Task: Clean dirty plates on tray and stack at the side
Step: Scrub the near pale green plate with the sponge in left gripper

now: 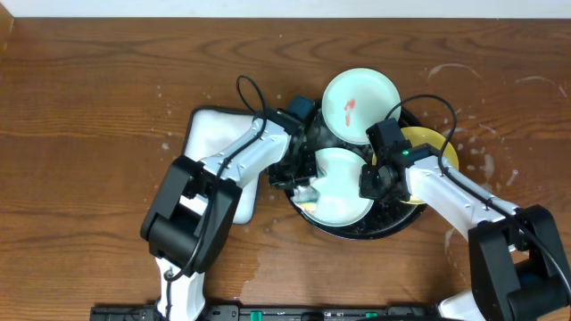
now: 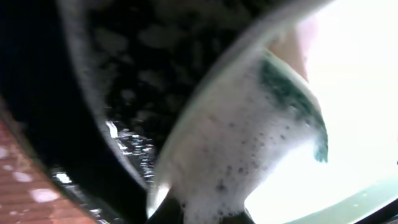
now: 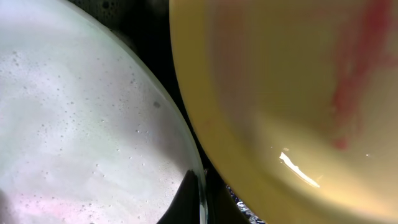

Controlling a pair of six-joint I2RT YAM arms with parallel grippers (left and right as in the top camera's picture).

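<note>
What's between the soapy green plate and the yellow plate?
Just a narrow strip of black tray parts the soapy green plate from the yellow plate; right wrist view.

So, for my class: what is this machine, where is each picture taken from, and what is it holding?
It's two robot arms at a wooden table. The wide picture looks down from above; the two close-ups come from cameras on the wrists. A black tray holds a smeared mint plate, a soapy mint plate and a yellow plate. The left gripper seems to hold a foamy sponge on the soapy plate. The right gripper sits at that plate's rim; its grip is unclear.
</note>
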